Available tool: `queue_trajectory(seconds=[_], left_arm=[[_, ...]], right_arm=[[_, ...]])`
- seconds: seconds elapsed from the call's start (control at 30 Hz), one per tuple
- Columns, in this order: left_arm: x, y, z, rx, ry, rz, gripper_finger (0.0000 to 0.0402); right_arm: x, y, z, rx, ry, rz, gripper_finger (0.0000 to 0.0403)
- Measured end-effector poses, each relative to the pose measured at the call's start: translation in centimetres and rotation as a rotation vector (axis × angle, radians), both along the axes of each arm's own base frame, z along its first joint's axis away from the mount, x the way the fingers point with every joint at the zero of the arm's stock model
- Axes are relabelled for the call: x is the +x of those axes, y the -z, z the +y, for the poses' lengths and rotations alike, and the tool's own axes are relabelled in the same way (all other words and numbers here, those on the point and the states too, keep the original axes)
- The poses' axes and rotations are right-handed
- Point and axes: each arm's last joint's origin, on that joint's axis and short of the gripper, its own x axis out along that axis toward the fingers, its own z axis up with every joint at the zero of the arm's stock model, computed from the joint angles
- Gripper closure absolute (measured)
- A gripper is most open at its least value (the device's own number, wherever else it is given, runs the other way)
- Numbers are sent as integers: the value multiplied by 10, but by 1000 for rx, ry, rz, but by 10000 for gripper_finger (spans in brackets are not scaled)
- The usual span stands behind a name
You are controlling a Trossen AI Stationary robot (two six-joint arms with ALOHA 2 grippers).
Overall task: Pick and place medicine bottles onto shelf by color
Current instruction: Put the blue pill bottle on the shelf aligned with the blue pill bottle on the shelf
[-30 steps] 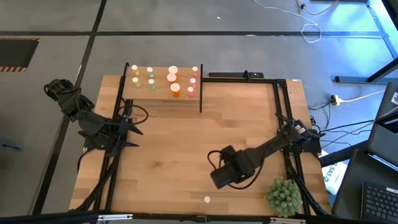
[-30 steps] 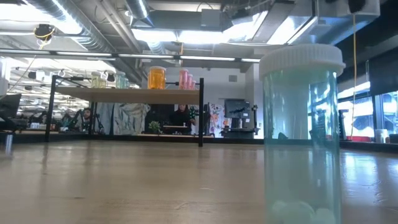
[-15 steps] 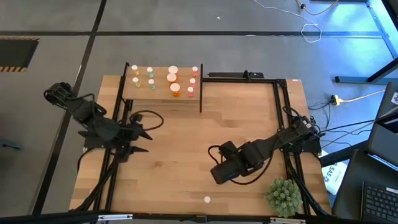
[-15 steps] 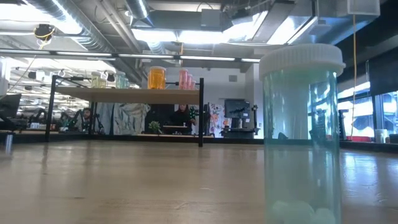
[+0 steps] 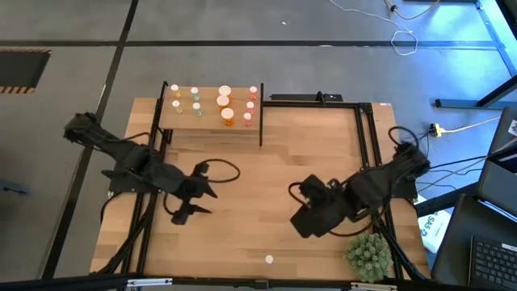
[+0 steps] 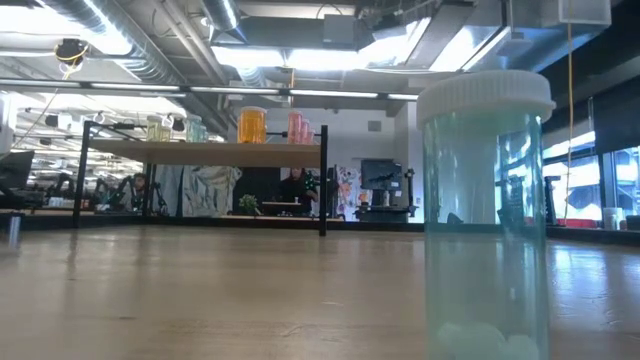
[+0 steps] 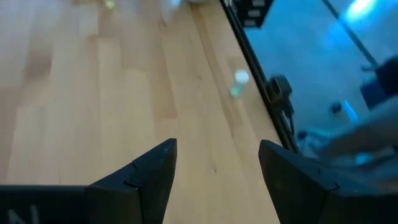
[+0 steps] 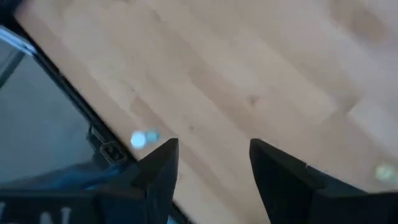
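Both arms have shifted since the earlier frames: left arm has swung out from the table's left edge toward mid-table, right arm has risen and turned.

Left gripper (image 5: 194, 198) hovers over bare wood, left of centre, fingers spread w/ nothing between them; its wrist view shows wood planks through the gap (image 7: 217, 162) and one small pale-green bottle (image 7: 239, 83) standing near the black frame rail. Right gripper (image 5: 308, 220) sits over the wood right of centre, also spread and empty; wrist view shows the same kind of small bottle (image 8: 143, 138) next to the table edge.

One white-capped pale-green bottle (image 5: 269, 259) stands alone near the front edge, approx. mid-width, well apart from both grippers. Low view has it right up against the lens (image 6: 486, 220), upright, clear teal body, white cap.

Shelf (image 5: 212, 121) is at the back-left of the table w/ black posts. Bottles on it (image 5: 225, 105): yellow-green ones toward the left, orange in the middle, pink/reddish toward the right; same order in low view (image 6: 251, 125).
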Motion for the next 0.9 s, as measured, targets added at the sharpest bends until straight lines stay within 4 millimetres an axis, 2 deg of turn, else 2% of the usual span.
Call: queue_trajectory(seconds=[0.13, 0.4, 0.63, 0.9], left_arm=[[17, 4, 4, -6, -51, -13, 178], [51, 35, 3, 49, -103, 97, 178], [80, 69, -13, 135, -38, 164, 178], [116, 100, -35, -15, 107, 141, 178]], right_arm=[[-12, -15, -8, -62, -44, -73, 203], [-26, -32, -19, -168, -172, -138, 202], [-31, -39, -25, -284, -279, -161, 202], [-31, -39, -28, -420, -334, -166, 202]])
